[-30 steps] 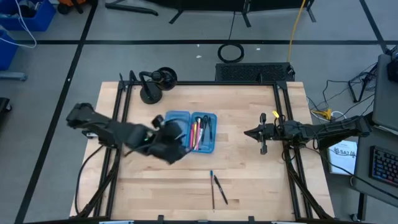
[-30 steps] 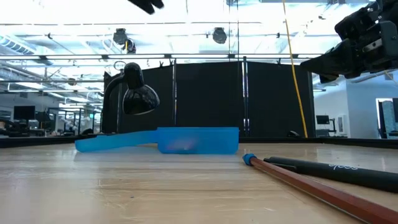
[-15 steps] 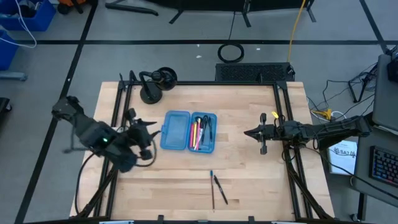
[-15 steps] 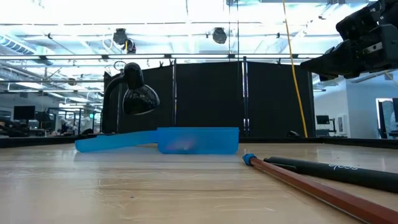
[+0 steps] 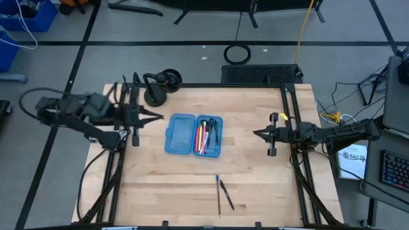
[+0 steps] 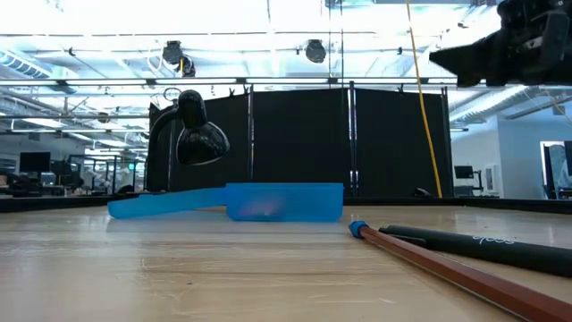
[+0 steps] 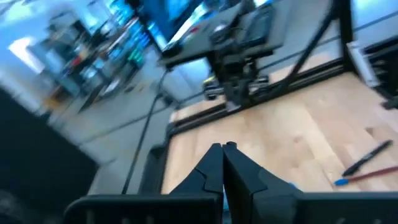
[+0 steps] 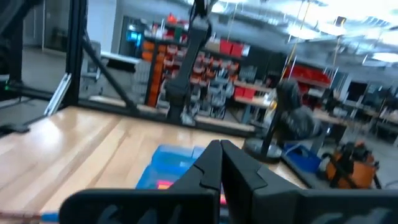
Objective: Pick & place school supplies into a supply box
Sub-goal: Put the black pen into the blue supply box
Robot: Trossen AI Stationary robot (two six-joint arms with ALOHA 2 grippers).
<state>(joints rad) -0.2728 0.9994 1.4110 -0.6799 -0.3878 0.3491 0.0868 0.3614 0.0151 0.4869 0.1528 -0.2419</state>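
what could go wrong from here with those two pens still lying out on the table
Two risks:
1. The blue-tipped pencil and black pen lie close together near the table's front edge; a grab at one might nudge the other toward the edge.
2. The supply box lies open, with pens filling its right half, so a dropped item may land across them or on the rim. Both the left gripper and right gripper are shut and must open first.
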